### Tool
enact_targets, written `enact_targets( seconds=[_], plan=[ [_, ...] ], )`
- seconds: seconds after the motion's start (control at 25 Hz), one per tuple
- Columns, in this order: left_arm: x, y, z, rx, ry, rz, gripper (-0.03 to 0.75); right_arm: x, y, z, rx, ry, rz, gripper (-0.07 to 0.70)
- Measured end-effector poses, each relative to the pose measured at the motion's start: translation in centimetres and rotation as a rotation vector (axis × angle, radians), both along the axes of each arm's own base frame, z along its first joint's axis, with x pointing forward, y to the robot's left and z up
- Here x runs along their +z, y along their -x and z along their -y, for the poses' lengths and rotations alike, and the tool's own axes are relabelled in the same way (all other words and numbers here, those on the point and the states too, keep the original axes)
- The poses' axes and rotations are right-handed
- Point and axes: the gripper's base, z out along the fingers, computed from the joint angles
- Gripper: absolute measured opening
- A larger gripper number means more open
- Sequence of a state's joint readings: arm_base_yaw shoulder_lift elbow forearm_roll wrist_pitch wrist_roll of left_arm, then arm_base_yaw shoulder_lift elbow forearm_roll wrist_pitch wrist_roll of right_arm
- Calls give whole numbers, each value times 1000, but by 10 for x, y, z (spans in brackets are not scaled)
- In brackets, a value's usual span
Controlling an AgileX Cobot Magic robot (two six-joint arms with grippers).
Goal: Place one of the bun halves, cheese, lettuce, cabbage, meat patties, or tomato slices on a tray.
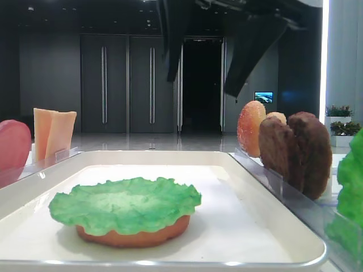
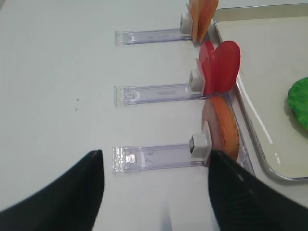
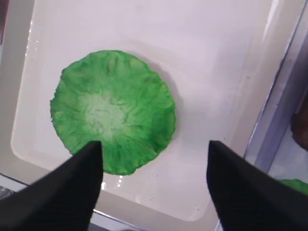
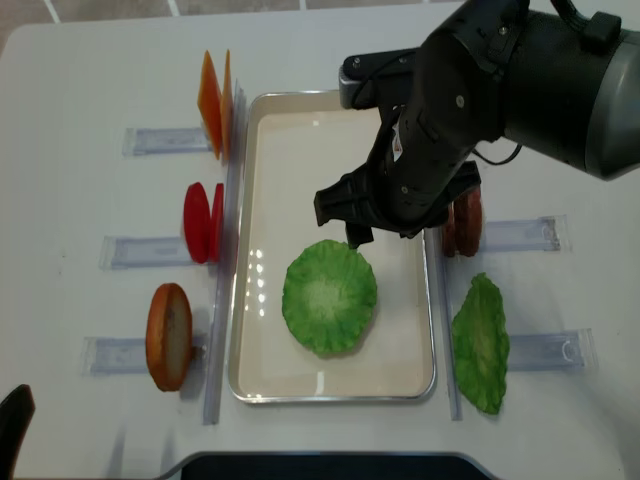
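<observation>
Lettuce (image 4: 329, 296) lies on bun half (image 1: 133, 235), in tray's front half. Right gripper (image 3: 154, 178) above, jaws open, empty. Left gripper (image 2: 154, 187) open. Placement judged complete.

the lettuce (image 1: 125, 205) covers most of the bun half (image 1: 136, 235) beneath it; the right arm (image 4: 500, 90) hides the meat patties (image 4: 463, 222) partly.
</observation>
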State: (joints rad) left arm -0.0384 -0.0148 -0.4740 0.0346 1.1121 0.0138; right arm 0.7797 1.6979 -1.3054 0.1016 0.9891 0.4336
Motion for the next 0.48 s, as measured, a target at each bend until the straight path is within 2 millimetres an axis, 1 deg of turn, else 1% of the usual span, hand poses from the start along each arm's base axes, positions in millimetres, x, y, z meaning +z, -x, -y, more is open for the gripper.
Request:
enact_targets(
  seconds=[0.16,0.28,0.4,0.48],
  plan=[
    [0,0,0,0,0,0,517,17,-5,3,1,50,21,472],
    [0,0,0,0,0,0,517,26,-11,9,-15,66,13,472],
    [0,0,0,0,0,0,517,31,-19,23,-45,75,10,472],
    [0,0,0,0,0,0,517,36,-25,36,-78,83,11,472]
  ],
)
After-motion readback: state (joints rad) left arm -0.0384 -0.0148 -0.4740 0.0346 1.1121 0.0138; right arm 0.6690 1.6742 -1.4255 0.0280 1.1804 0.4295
